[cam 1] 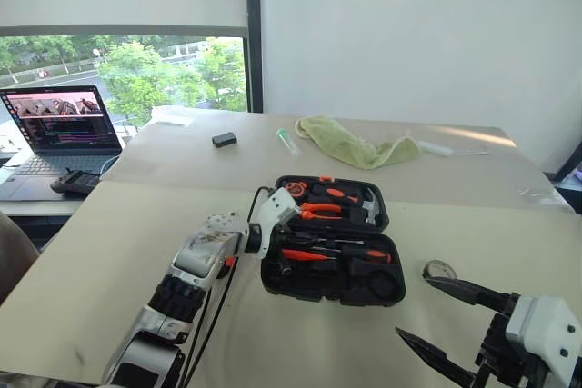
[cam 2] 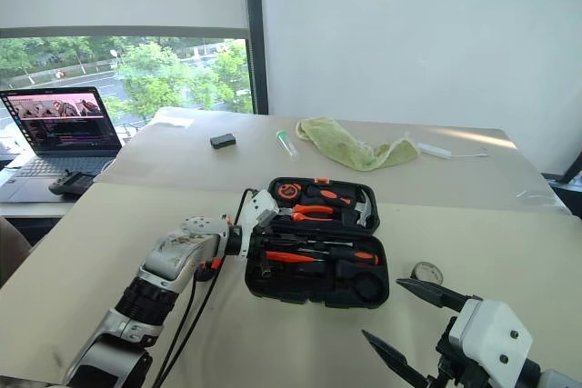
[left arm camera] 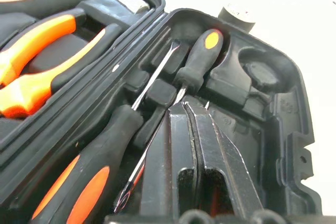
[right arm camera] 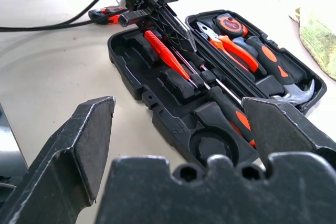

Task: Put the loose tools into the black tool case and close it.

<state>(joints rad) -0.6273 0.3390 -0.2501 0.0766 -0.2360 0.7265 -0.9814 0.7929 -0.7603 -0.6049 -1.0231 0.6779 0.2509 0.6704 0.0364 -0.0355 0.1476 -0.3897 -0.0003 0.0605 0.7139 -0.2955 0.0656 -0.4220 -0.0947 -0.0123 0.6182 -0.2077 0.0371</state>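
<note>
The tool case [cam 1: 332, 241] lies open at frame centre on the tabletop [cam 1: 109, 243]. The clenched left gripper [right arm camera: 176, 30] is over its screwdriver [left arm camera: 100, 166] recess. The right gripper [cam 1: 446, 320] is spread, empty. The red-and-black tool left of the case would be fetched next.

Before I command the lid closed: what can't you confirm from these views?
- Whether the shut left gripper pinches anything: in the left wrist view its fingers cover the spot beneath them.
- Whether the screwdrivers sit fully in their slots in the tool case: too small in the head views.
- What the small round thing beside the case is: too small.
- The case's latch: too small in the head views.
</note>
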